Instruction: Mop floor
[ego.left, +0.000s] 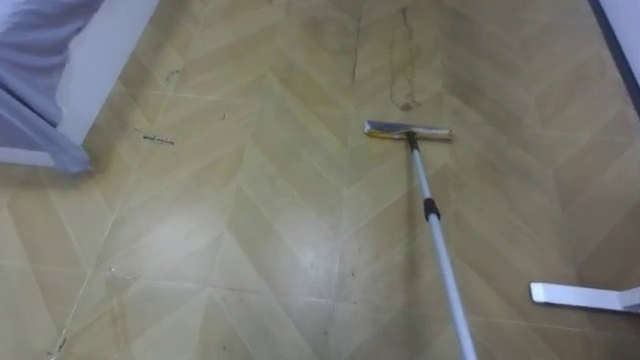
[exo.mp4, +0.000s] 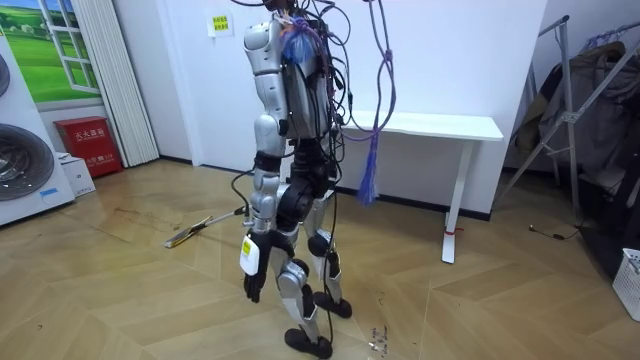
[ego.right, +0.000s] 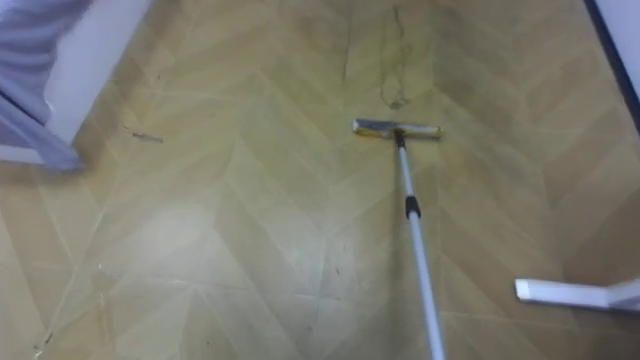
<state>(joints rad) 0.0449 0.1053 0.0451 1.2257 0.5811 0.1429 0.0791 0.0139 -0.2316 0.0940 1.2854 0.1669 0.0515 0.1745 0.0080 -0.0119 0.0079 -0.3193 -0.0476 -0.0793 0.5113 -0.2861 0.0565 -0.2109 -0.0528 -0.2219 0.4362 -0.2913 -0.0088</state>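
A flat mop lies on the wooden floor ahead of me, its yellow-grey head (ego.left: 407, 130) set crosswise. Its silver handle (ego.left: 436, 240), with a black collar partway along, runs back toward my lower right and leaves the picture at the bottom edge. Beyond the head, dark smears (ego.left: 403, 60) mark the boards. In the room view I stand upright in the middle of the room, the mop head (exo.mp4: 185, 238) on the floor at the room view's left. My left hand (exo.mp4: 252, 285) hangs beside my thigh with relaxed fingers and holds nothing.
A grey-purple cloth hangs over a white piece of furniture at the upper left, and a small dark scrap (ego.left: 158, 139) lies near it. A white table foot (ego.left: 580, 295) is at the lower right. The room view shows a white table (exo.mp4: 430, 125), a red box (exo.mp4: 88, 145) and a clothes rack (exo.mp4: 590, 100).
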